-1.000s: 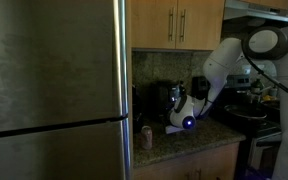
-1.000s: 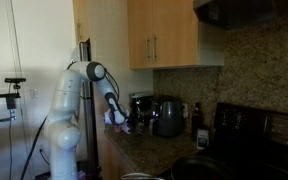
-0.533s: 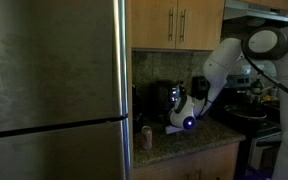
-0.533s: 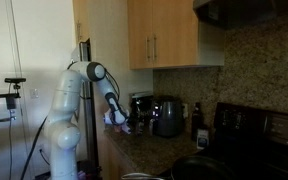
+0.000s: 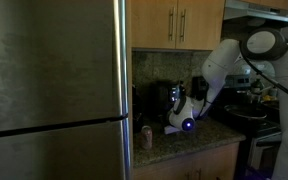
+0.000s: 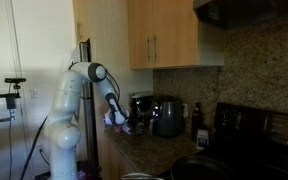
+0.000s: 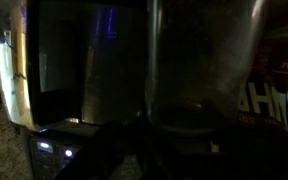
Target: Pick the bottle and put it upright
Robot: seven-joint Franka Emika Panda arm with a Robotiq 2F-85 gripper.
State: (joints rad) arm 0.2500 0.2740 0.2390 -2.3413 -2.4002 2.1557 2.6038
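Observation:
The scene is dim. My gripper (image 5: pixel 181 127) hangs low over the granite counter (image 5: pixel 199 140), just in front of the dark coffee maker (image 5: pixel 164 100); it also shows in an exterior view (image 6: pixel 126 123). A blue light glows on the wrist. I can make out a dark bottle in an exterior view; it stands near the backsplash. The wrist view is almost black: it shows a glass carafe (image 7: pixel 199 70) close ahead, and my fingers do not stand out. I cannot tell whether the jaws are open or shut.
A small pale can with a reddish band (image 5: pixel 146 137) stands at the counter's end by the steel fridge (image 5: pixel 54 90). A kettle (image 6: pixel 168 116) and a dark tall container (image 6: pixel 196 114) stand near the backsplash. A stove with pans (image 5: pixel 246 113) is beside the arm. Cabinets hang above.

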